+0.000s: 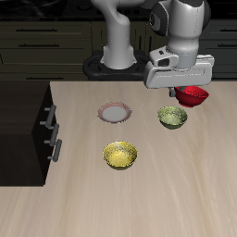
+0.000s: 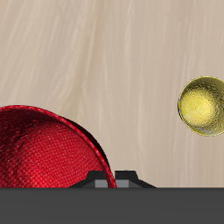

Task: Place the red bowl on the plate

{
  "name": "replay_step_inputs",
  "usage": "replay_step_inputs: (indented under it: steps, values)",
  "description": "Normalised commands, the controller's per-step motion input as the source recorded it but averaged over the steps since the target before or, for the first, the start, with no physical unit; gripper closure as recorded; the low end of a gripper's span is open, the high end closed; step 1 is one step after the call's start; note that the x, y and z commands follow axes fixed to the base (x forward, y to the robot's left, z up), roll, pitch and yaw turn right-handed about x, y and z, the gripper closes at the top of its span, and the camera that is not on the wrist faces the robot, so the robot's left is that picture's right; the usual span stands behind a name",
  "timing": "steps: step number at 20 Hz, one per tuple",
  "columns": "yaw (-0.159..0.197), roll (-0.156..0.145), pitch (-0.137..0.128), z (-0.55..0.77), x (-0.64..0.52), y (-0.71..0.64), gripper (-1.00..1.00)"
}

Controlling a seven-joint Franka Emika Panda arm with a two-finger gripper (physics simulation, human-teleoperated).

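Observation:
The red bowl (image 1: 194, 95) hangs at the back of the table, just under my gripper (image 1: 174, 92), which looks shut on the bowl's rim. In the wrist view the red bowl (image 2: 44, 153) fills much of the frame, close to the camera. Its rim runs right up to the gripper (image 2: 114, 179), whose fingertips are mostly hidden. The plate (image 1: 114, 113), white-grey with a thin pinkish-red rim, lies flat on the table. It is well apart from the gripper, towards the dark cabinet, and nothing is on it.
A green bowl (image 1: 172, 116) sits just in front of the gripper. A yellow bowl (image 1: 120, 155) sits nearer the table's front edge, in front of the plate. One yellowish bowl (image 2: 204, 106) shows in the wrist view. A dark cabinet (image 1: 37, 130) stands on the table.

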Motion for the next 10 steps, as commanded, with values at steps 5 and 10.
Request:
replay_step_inputs:
  steps: [5, 10]
  values:
    - [-0.008, -0.006, 0.024, -0.15, -0.27, -0.15, 1.00]
    - [-0.016, -0.009, 0.018, -0.03, -0.13, -0.12, 1.00]
